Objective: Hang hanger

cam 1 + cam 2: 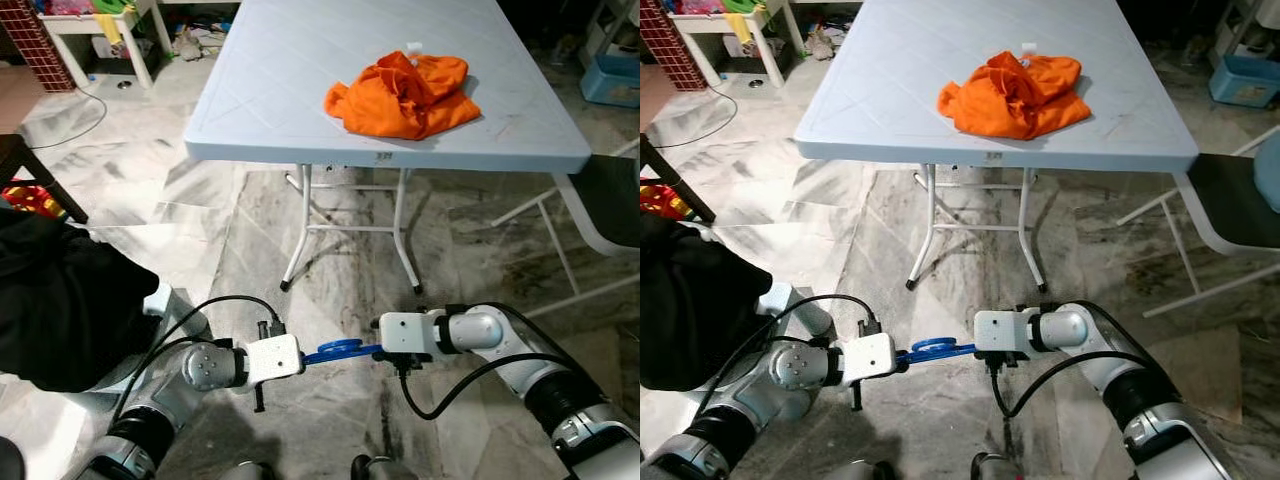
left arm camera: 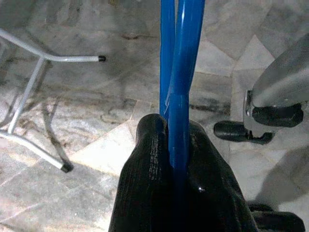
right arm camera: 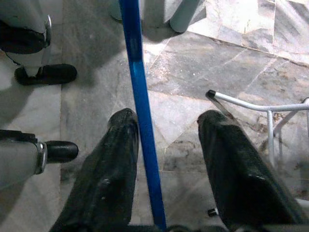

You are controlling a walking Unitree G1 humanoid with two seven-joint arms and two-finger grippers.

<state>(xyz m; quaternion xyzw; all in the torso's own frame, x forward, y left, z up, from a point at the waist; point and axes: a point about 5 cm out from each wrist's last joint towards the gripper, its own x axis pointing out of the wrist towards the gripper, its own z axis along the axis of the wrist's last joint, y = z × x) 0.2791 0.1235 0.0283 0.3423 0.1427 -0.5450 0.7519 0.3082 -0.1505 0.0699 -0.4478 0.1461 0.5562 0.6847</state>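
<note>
A blue plastic hanger (image 1: 340, 350) hangs level between my two grippers, high above the marble floor and in front of the table. My left gripper (image 2: 171, 125) is shut on one end of it, with the blue bars (image 2: 181, 72) pinched between its black fingers. My right gripper (image 3: 166, 118) is open around the other end. There the blue bar (image 3: 140, 96) runs between its fingers, close against one finger (image 3: 113, 159) and well apart from the other. In the left eye view both grippers meet at the hanger from either side.
A light blue folding table (image 1: 380, 150) stands ahead with a crumpled orange garment (image 1: 405, 95) on it. Its white legs (image 1: 300, 230) reach the floor just beyond the grippers. A dark cloth (image 1: 60, 300) lies at my left, and a chair (image 1: 610, 200) stands to the right.
</note>
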